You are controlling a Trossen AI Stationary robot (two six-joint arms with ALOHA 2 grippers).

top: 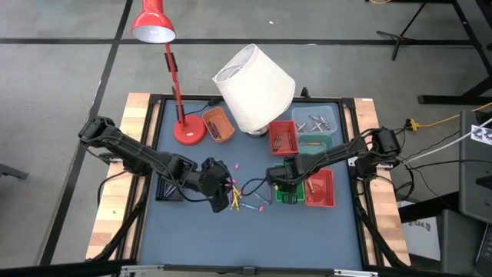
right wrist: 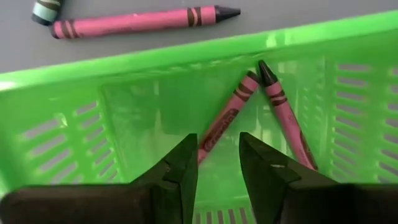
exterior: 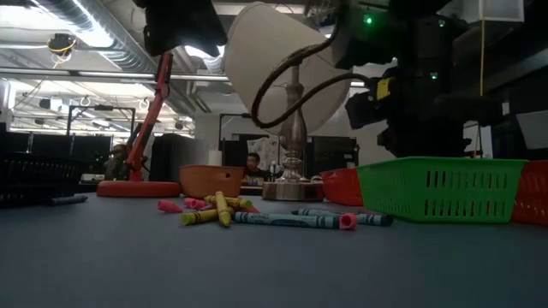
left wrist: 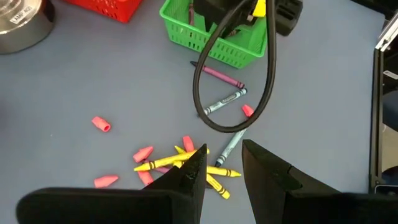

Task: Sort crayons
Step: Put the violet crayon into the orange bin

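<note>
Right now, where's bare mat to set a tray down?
Free: the near mat below the crayons, and the patch between red lamp base and left gripper. Crowded: around the green tray under the right gripper.

From overhead you look straight down on the whole table (top: 246, 231). Your low camera sits at tabletop level, facing across it into the room. Each wrist camera looks down close past its own fingers. All four views share the green tray (top: 286, 195).
</note>
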